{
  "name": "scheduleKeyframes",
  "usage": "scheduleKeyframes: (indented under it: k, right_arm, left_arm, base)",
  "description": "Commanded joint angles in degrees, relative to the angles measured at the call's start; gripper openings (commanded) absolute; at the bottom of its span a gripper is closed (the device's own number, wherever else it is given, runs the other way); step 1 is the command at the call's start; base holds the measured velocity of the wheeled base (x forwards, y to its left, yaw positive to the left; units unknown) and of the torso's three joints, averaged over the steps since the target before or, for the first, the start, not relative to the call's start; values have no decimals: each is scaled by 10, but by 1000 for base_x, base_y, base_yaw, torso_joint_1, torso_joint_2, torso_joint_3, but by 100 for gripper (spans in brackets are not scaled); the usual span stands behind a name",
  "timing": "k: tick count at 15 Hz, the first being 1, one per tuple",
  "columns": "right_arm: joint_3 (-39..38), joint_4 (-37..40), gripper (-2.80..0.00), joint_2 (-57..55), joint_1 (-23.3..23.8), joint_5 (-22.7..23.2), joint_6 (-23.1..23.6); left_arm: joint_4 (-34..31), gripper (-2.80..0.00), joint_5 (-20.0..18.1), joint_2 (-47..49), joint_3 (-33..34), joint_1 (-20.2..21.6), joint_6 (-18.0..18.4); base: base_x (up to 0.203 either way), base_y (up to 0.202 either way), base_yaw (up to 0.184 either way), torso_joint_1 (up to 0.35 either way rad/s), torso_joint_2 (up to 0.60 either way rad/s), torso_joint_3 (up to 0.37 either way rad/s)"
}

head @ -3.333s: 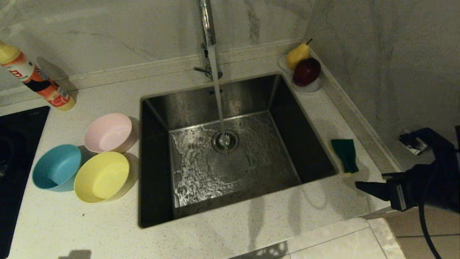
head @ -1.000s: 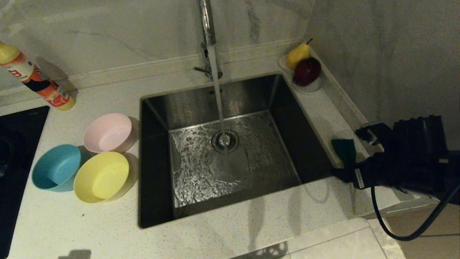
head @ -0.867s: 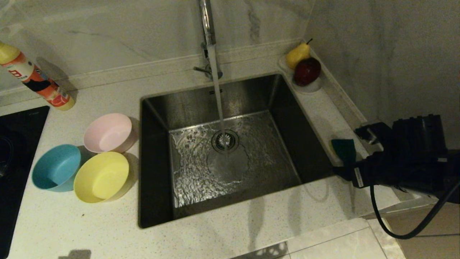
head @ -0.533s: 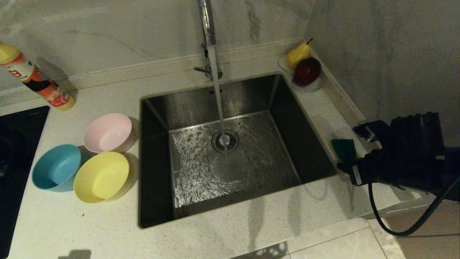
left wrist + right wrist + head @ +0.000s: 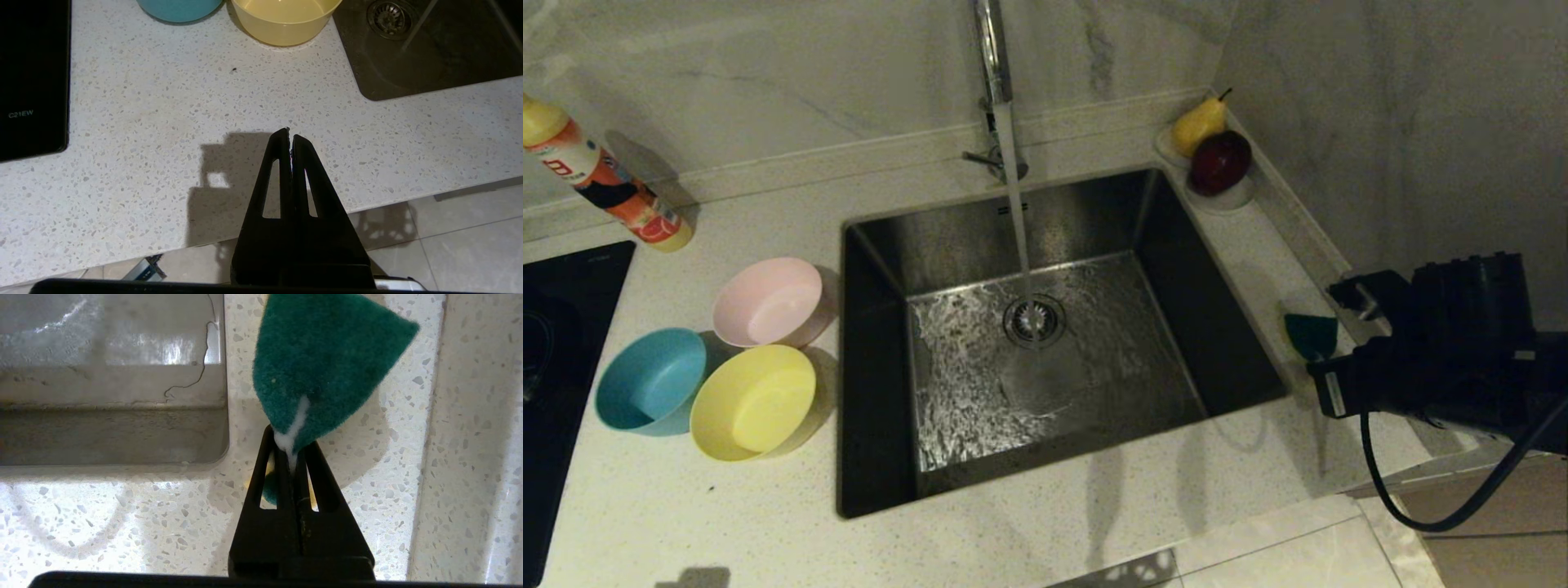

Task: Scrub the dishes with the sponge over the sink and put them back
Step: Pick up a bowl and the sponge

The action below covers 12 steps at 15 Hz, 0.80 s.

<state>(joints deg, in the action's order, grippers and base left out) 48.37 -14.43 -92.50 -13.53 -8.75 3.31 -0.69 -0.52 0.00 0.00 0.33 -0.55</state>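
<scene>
Green scouring face, yellow foam under — the sponge (image 5: 327,363) is pinched and folded between the closed fingers of the right gripper (image 5: 291,451), over speckled stone counter (image 5: 163,122) just right of the sink (image 5: 1094,212); brushed steel basin, tap water running onto the round drain; three matte bowls left of the sink; black hob (image 5: 28,73) reads "C21EW"; left gripper (image 5: 290,136) — fingers together, empty.
</scene>
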Motion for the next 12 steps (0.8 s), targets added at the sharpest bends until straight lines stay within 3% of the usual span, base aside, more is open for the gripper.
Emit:
scheduleKeyframes:
  k: [1,5,12]
  right_arm:
    - [4,3,-280,24,0,0,1]
    - [28,63,-280,93,-27,8,-2]
    - [116,266,-280,194,-160,99,-79]
  left_arm:
    - [0,-280,0,1,1,0,-1]
    - [0,-280,0,1,1,0,-1]
    - [0,-280,0,1,1,0,-1]
  base:
    - [0,0,0,0,0,0]
    - [0,0,0,0,0,0]
    - [0,0,0,0,0,0]
